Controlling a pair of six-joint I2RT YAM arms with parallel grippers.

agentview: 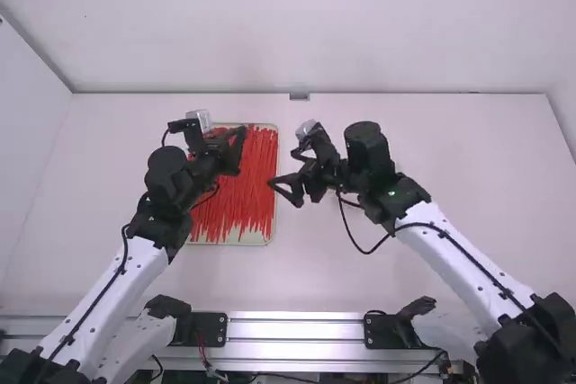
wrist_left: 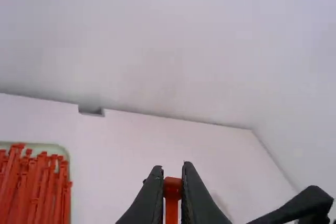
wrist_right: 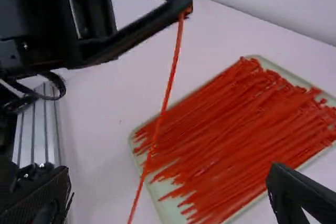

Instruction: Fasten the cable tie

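As the left claw (wrist_left: pixel 171 174) grips it, the cable tie (wrist_right: pixel 167 95) dangles.

My left arm (agentview: pixel 135 258) is bent up and forward, its gripper (wrist_left: pixel 171 174) pinched tight on one tie (wrist_right: pixel 169 72). My right arm (agentview: pixel 450 249) angles in toward the middle, its gripper (agentview: pixel 286 189) spread wide just beside the left one.

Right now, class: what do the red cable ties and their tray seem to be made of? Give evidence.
Cable ties: probably plastic; thin, uniformly red, slightly curved strips with a faint sheen. Tray: possibly plastic; pale, smooth, matte rim.
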